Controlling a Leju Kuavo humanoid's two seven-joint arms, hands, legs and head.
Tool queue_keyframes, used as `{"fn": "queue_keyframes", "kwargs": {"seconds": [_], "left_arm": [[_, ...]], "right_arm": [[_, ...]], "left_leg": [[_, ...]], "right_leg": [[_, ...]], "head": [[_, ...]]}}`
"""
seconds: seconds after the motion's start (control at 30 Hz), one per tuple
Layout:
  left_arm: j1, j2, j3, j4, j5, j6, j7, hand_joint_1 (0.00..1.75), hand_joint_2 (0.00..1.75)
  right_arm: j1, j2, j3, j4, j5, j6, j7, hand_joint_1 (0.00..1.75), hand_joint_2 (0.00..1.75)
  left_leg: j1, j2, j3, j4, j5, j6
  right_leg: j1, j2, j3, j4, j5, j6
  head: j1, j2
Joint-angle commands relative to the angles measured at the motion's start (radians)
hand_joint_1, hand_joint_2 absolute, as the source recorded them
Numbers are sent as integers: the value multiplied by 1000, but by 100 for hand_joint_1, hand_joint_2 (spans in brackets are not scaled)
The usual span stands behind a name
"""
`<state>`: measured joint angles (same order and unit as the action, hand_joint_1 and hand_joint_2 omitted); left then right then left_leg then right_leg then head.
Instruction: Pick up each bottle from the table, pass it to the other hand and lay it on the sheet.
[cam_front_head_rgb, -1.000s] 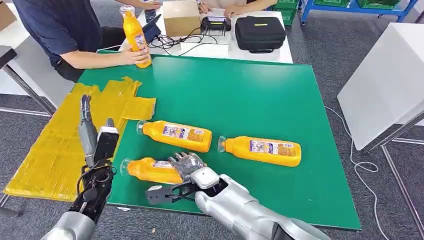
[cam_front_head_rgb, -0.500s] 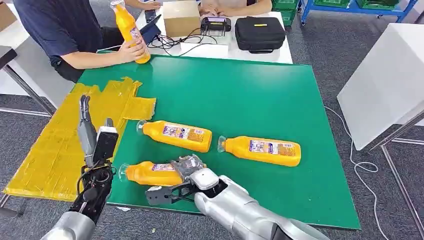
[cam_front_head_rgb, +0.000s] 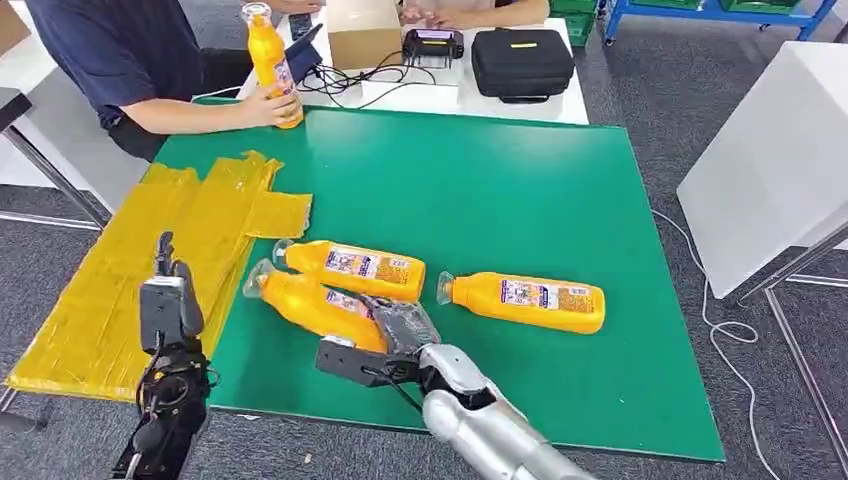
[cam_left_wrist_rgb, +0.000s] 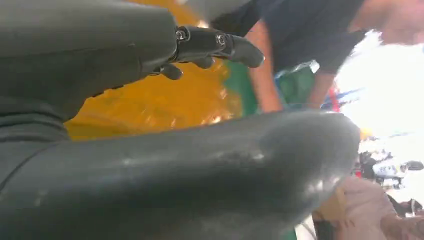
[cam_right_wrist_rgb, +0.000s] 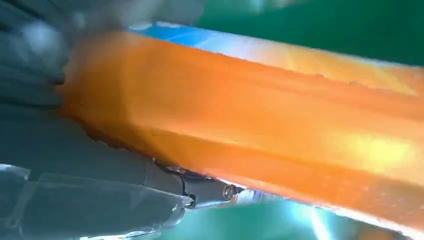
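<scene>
Right hand (cam_front_head_rgb: 400, 330) grips bottle (cam_front_head_rgb: 310, 303), fingers mostly hidden behind it.

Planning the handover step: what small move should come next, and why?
Probably carry the held bottle left toward the left robot hand. The right robot hand grips its base, neck pointing left; the left one waits empty near the yellow sheet.

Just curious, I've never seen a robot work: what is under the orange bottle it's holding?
The right hand grips the orange bottle, cap end tilted down. Under it shows the green table; the base end is covered by the fingers, so what lies beneath there cannot be seen.
</scene>
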<state>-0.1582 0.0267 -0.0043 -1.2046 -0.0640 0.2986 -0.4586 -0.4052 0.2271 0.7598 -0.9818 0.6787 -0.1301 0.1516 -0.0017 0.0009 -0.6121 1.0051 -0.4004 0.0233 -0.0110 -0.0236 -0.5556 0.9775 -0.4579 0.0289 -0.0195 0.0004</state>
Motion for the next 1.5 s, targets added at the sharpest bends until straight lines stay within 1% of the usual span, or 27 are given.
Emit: {"fn": "queue_keyframes", "kwargs": {"seconds": [0.03, 0.07, 0.17, 0.2, 0.3, 0.33, 0.37, 0.4, 0.43, 0.5, 0.53, 0.6, 0.63, 0.67, 0.7, 0.77, 0.93, 0.97, 1.0, 1.03, 1.13, 1.2, 1.27, 1.3, 1.33, 1.4, 1.5], "left_arm": [[129, 1, 75, -184, 226, -188, 27, 0, 0], [139, 2, 77, -201, 264, -221, 33, 0, 175], [153, -9, 70, -233, 358, -301, 41, 0, 175], [158, -9, 58, -242, 371, -316, 45, 0, 175], [159, -8, 41, -250, 372, -324, 46, 0, 175], [159, -8, 32, -253, 371, -327, 47, 0, 175], [153, -12, -44, -268, 399, -354, 55, 0, 175], [147, -3, -84, -267, 402, -367, 52, 0, 175], [141, -3, -112, -265, 414, -375, 48, 0, 175], [130, -4, -148, -259, 418, -369, 45, 0, 175], [113, -1, -176, -244, 435, -376, 44, 0, 175], [73, -5, -232, -204, 479, -385, 51, 0, 175], [58, -9, -247, -187, 498, -383, 50, 0, 175], [51, -9, -256, -181, 504, -378, 48, 0, 175], [51, -9, -256, -181, 504, -378, 48, 0, 175], [52, -6, -258, -183, 506, -377, 47, 0, 175], [56, 4, -260, -188, 513, -375, 45, 0, 175], [56, 4, -260, -188, 513, -375, 45, 0, 175], [56, 4, -260, -188, 513, -375, 45, 0, 175], [56, 4, -260, -188, 513, -375, 45, 0, 175], [56, 4, -260, -188, 513, -375, 45, 0, 175], [56, 4, -260, -188, 513, -375, 45, 0, 175], [56, 4, -260, -188, 513, -375, 45, 0, 175], [56, 4, -260, -188, 513, -375, 45, 0, 175], [53, -1, -260, -186, 529, -379, 42, 0, 175], [41, -8, -277, -174, 549, -385, 43, 0, 175], [16, -26, -307, -152, 566, -379, 42, 0, 175]], "right_arm": [[238, -128, -281, -533, -39, -36, -94, 175, 175], [246, -129, -281, -537, -40, -41, -103, 175, 175], [237, -123, -270, -500, -44, -49, -112, 175, 175], [230, -118, -268, -483, -50, -51, -115, 175, 175], [220, -113, -268, -464, -57, -55, -121, 175, 175], [215, -110, -267, -454, -59, -57, -123, 175, 175], [167, -88, -258, -378, -75, -63, -138, 175, 175], [139, -74, -251, -335, -76, -58, -137, 175, 175], [117, -62, -244, -304, -79, -56, -143, 175, 175], [87, -45, -234, -260, -80, -58, -149, 175, 175], [58, -33, -222, -223, -82, -54, -149, 175, 175], [-10, -3, -193, -143, -78, -52, -157, 175, 175], [-29, 11, -190, -122, -80, -52, -154, 175, 175], [-36, 17, -188, -116, -82, -52, -152, 175, 175], [-36, 17, -188, -116, -82, -52, -152, 175, 175], [-35, 15, -187, -120, -82, -52, -152, 175, 175], [-27, 7, -185, -130, -83, -52, -152, 175, 175], [-27, 7, -185, -130, -83, -52, -152, 175, 175], [-27, 7, -185, -130, -83, -52, -152, 175, 175], [-27, 7, -185, -130, -83, -52, -152, 175, 175], [-27, 7, -185, -130, -83, -52, -152, 175, 175], [-27, 7, -185, -130, -83, -52, -152, 175, 175], [-27, 7, -185, -130, -83, -52, -152, 175, 175], [-27, 7, -185, -130, -83, -52, -152, 175, 175], [-31, 11, -186, -129, -84, -51, -152, 175, 175], [-57, 29, -181, -104, -78, -49, -152, 175, 175], [-115, 61, -154, -44, -68, -36, -140, 175, 175]], "left_leg": [[1, -3, -1, 0, -2, -1], [1, -2, 0, 0, -4, -1], [1, -1, -5, 0, -2, -1], [1, -2, -3, 0, -3, -1], [1, -2, -3, 0, -3, -1], [0, -1, -6, 0, -1, -1], [1, -2, -4, 0, -2, -2], [2, -2, -4, 0, -2, -2], [1, -1, -6, 0, -1, -1], [1, 0, -4, 0, -2, -2], [1, -1, -6, -1, -1, -1], [1, 0, -3, 0, -1, -2], [0, -1, -5, 0, 0, -1], [1, -1, -4, 0, -1, -2], [1, -1, -6, 0, 0, -1], [1, -2, -3, -1, 0, -1], [1, -1, -2, -1, -1, -1], [1, -1, -5, -1, 0, 0], [1, -1, -3, -1, -1, -1], [1, -2, -5, -1, 0, 0], [1, -2, -3, -1, -1, -1], [1, -1, -6, -1, 0, 0], [1, -1, -3, -1, -1, -2], [1, -2, -6, -1, 0, 0], [1, -2, -3, -1, -1, -1], [1, -2, -3, -1, -1, -1], [0, -1, -7, 0, 0, 0]], "right_leg": [[1, -2, 1, -1, -3, -1], [1, 0, 2, -2, -4, -1], [0, 0, -4, -1, -2, 0], [1, 1, -2, -1, -3, -1], [1, 1, -2, -1, -3, -1], [0, 0, -5, -1, -1, 0], [1, 1, -3, -1, -2, -1], [1, 0, -3, -1, -2, -1], [0, 1, -6, -1, -1, -1], [1, 2, -3, -1, -1, -1], [0, 1, -6, -1, 0, 0], [1, 3, -3, -1, -1, -1], [0, 1, -5, 0, 0, -1], [1, 2, -3, -1, -1, -1], [0, 1, -5, 0, 0, -1], [1, 1, -2, -1, -1, -1], [1, 1, -1, -2, -1, -1], [1, 1, -4, -1, -1, 0], [1, 1, -2, -1, -2, -1], [0, 0, -4, -1, -1, 0], [1, 1, -2, -1, -1, -1], [0, 0, -5, -1, 0, 0], [1, 2, -2, -1, -2, -1], [1, 0, -5, -1, -1, -1], [1, 1, -2, -2, -1, -1], [1, 1, -2, -1, -1, -1], [0, 1, -6, 0, -1, 0]], "head": [[1, 0], [0, 0], [0, 0], [1, 0], [1, 0], [1, 0], [0, 0], [0, 0], [0, 0], [0, 0], [1, 0], [0, 0], [0, 0], [1, 0], [0, 0], [1, 0], [0, 0], [0, 0], [0, 0], [0, 0], [0, 0], [1, 0], [1, 0], [0, 0], [0, 0], [1, 0], [0, 0]]}}
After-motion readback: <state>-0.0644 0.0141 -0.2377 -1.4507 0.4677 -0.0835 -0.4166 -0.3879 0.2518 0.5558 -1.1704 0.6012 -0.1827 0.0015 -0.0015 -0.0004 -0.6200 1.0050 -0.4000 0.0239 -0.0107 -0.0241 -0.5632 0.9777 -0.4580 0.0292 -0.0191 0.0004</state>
